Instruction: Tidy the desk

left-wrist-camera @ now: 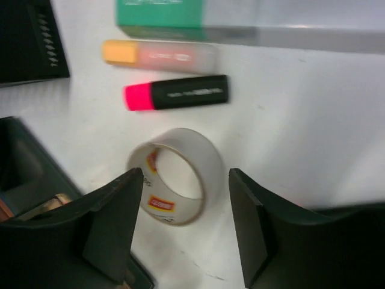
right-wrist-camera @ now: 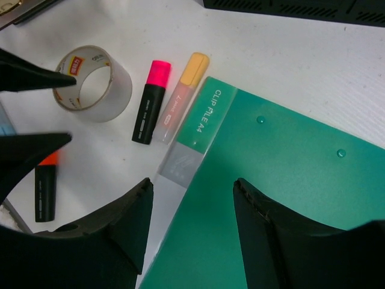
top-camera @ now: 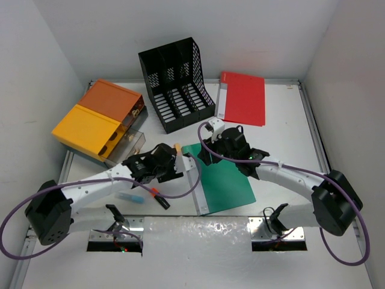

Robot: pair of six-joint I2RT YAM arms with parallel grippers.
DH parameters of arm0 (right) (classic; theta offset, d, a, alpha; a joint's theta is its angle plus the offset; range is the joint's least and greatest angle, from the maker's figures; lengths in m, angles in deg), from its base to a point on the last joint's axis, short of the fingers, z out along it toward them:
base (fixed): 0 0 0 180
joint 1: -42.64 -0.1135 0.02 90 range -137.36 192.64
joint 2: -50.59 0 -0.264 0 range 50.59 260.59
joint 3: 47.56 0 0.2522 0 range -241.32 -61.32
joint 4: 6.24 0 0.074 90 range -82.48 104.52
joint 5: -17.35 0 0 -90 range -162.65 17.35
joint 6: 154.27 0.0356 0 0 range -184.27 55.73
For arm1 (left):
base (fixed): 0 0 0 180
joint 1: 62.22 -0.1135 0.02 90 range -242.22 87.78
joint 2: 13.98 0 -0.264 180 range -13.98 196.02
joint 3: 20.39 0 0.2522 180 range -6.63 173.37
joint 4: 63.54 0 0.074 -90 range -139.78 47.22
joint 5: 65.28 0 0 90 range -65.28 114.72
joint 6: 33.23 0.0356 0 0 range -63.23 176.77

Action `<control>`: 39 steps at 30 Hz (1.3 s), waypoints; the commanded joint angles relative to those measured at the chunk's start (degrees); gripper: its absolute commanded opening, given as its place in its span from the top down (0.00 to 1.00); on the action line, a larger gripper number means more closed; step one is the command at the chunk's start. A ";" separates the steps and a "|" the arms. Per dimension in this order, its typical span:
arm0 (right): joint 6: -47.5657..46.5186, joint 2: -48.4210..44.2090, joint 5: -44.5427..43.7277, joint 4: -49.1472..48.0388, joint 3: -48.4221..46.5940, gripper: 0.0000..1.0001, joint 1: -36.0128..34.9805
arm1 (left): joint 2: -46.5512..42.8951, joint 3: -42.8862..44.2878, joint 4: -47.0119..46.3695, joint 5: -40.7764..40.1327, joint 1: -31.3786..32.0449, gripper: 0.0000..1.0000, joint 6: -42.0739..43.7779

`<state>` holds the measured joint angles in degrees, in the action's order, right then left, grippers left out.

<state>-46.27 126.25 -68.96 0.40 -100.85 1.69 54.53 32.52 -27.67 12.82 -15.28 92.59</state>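
Claws both gape: we hold our left gripper (left-wrist-camera: 183, 180) over the tape roll (left-wrist-camera: 209, 161), right gripper (right-wrist-camera: 192, 186) over the green file (right-wrist-camera: 283, 180) on the desk (left-wrist-camera: 313, 120).

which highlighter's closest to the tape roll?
The pink-capped highlighter with the black body, lying right beside the tape roll. The yellow-capped highlighter sits beyond it, alongside the green folder; the orange-capped highlighter lies farther off.

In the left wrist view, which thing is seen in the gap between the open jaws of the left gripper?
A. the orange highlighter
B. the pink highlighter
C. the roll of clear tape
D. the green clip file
C: the roll of clear tape lies on the desk right in the gap between the open jaws of the left gripper.
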 commanded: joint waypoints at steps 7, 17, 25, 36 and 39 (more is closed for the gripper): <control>-0.07 -1.66 0.80 0.09 -0.73 0.43 0.43 | -5.68 -2.41 16.73 22.00 0.61 0.13 14.72; -0.07 -1.39 1.68 0.34 -0.55 0.43 0.52 | 4.43 -8.48 10.76 19.10 2.98 0.14 19.21; -0.33 -1.48 1.06 -0.01 -0.11 0.43 0.43 | 6.90 -9.27 7.16 19.55 3.07 0.49 16.31; -0.51 -2.36 0.27 0.52 0.50 0.43 0.52 | 6.21 -5.50 7.60 19.73 3.07 1.00 9.28; 0.10 -2.71 -2.08 1.31 0.59 0.43 0.52 | 2.27 0.28 9.35 17.44 2.98 1.00 5.77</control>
<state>-46.29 125.70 -68.50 2.20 -100.32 2.02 60.67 27.15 -18.32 31.20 -12.68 102.84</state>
